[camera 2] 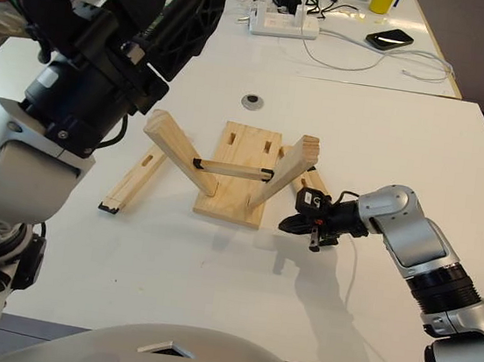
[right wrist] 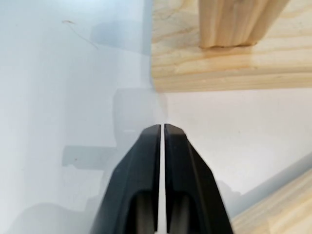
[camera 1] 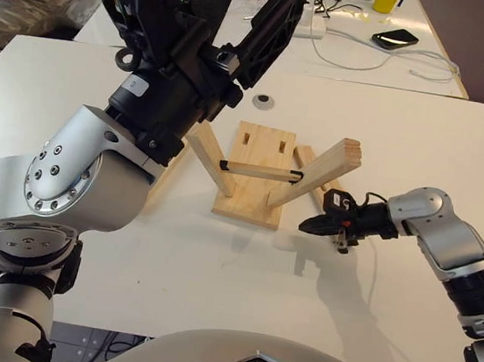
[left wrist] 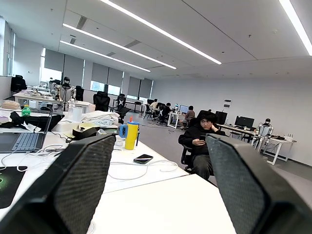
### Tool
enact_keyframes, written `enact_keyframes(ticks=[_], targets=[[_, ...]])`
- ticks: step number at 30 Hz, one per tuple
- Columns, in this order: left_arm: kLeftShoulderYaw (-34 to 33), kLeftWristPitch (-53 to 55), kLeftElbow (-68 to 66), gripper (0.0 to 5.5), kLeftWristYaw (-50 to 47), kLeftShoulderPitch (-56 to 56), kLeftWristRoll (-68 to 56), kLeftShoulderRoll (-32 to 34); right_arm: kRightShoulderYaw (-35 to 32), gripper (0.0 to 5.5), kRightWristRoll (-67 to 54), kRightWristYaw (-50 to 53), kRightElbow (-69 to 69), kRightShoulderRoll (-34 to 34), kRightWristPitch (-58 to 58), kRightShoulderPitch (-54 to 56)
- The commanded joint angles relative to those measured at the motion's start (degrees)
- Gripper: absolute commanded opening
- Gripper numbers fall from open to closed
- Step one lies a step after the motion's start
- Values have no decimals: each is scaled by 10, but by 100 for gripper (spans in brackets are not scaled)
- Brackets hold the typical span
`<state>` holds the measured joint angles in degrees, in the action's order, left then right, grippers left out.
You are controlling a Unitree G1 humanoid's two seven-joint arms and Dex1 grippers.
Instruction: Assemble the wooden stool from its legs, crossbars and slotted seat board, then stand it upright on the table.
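The seat board (right wrist: 219,63) and legs (camera 1: 318,174) were pale bare wood, grain plain. The table (camera 1: 406,139) was white, smooth, faintly glossy. The left gripper (left wrist: 160,139) bore matt, dimpled black pads (left wrist: 80,195); the right gripper (right wrist: 161,127) was smooth black plastic.

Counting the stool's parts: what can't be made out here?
Wooden piece behind the right upright leg: head views, mostly hidden by it and the right gripper; leg or crossbar unclear.
Loose leg: left eye view, largely behind the left arm.
Right upright leg: right wrist view, cut off by the edge.
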<state>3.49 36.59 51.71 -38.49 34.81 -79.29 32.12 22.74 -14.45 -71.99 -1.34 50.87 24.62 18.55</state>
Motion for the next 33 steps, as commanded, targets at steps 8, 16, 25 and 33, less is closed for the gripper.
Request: enact_keyframes(ticks=[8,16,25,33], targets=[[-64,1,-28,345,64,-88,2,43,-121,70,-59,-29,80,-19,11,64],[-81,5,-42,345,98,-106,4,53,-202,186,-143,-72,43,-5,29,27],[-98,10,-49,345,119,-121,-4,71,-304,208,-262,-33,-51,-23,110,-30],[-109,11,-63,345,140,-130,-3,77,-323,208,-298,6,-89,-29,143,-34]])
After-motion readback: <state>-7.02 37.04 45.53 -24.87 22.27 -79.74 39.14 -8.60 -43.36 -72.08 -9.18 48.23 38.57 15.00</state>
